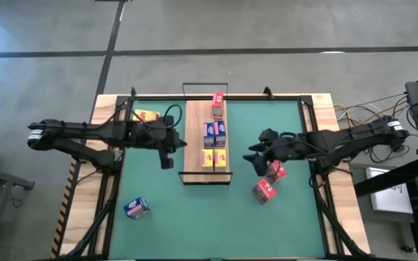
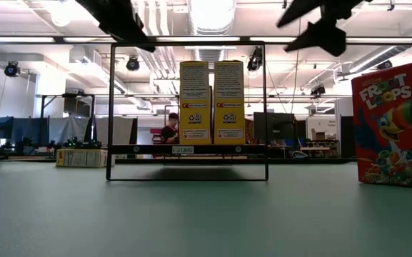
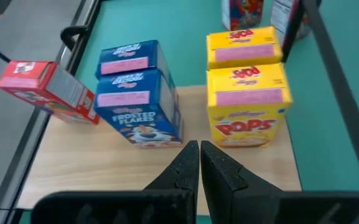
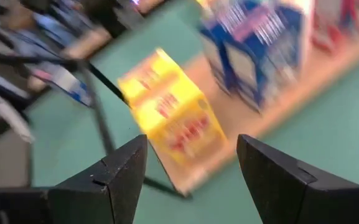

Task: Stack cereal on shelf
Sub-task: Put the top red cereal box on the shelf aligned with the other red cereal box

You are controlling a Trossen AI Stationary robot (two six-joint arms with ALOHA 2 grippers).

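Note:
The shelf, a light-wood board in a black wire frame, lies mid-table. On it stand two yellow cereal boxes at the near end, two blue ones behind them and a red one askew at the far end. My left gripper hovers shut above the shelf's left side. My right gripper hangs open and empty right of the shelf. Two red boxes rest on the green mat under and near it.
A blue box lies on the mat near the front left, and a yellow box sits at the far left behind my left arm. In the low view a red box stands large at the right. Open mat lies along the near edge.

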